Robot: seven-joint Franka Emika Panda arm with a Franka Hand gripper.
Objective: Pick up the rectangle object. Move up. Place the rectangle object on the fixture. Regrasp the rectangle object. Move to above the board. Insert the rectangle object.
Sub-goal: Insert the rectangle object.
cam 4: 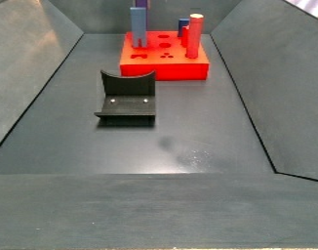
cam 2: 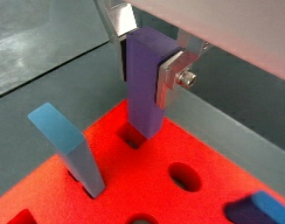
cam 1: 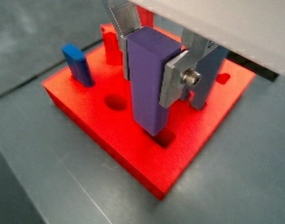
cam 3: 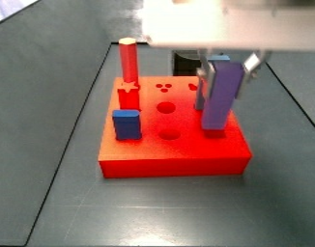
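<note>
Gripper [cam 1: 156, 39]: we log fingers [cam 1: 177, 77] clamped on the rectangle object [cam 1: 151, 83], upright, just above a hole near the board [cam 1: 121, 140] edge.

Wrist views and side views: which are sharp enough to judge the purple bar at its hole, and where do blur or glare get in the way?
Both wrist views are soft but show the rectangle object between the gripper fingers, its lower end at a hole in the board. In a side view the arm above is overexposed white and blurred. In a side view the fixture is clear, the board far and small.
</note>
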